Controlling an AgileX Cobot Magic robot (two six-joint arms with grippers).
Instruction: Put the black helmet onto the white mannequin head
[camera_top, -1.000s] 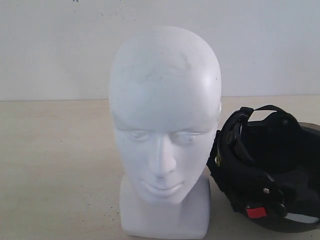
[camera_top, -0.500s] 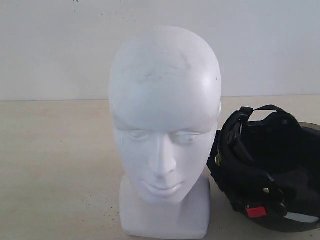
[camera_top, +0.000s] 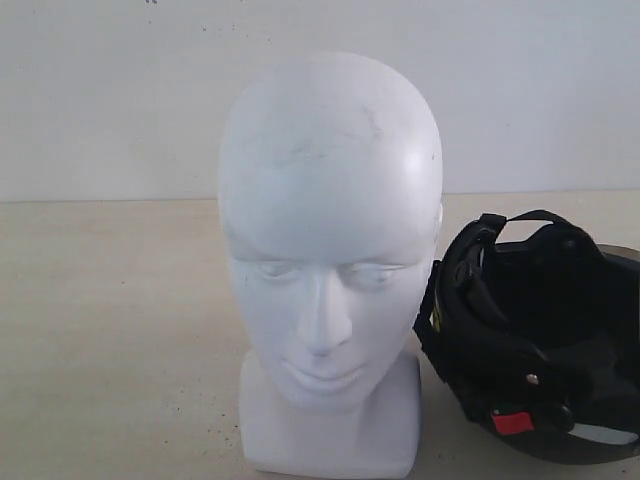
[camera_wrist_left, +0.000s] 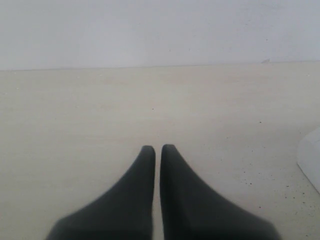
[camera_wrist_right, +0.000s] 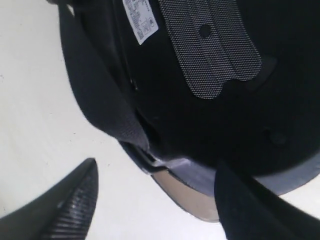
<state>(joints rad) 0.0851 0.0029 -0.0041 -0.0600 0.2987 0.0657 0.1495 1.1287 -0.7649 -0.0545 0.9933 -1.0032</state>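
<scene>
We see the left tool (camera_wrist_left: 157, 148) clenched over the table (camera_wrist_left: 75, 110), right tool (camera_wrist_right: 156, 168) spread wide at the black helmet (camera_top: 530, 330), seemingly upturned beside the white mannequin head (camera_top: 330, 230)

A pale beige worktop (camera_top: 120, 330), flecked with small dark specks; beyond it, toward 12 o'clock, a plain white wall (camera_top: 110, 100).

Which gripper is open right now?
The right gripper, fingers spread wide beside the black helmet; the left gripper is shut above the table.
</scene>
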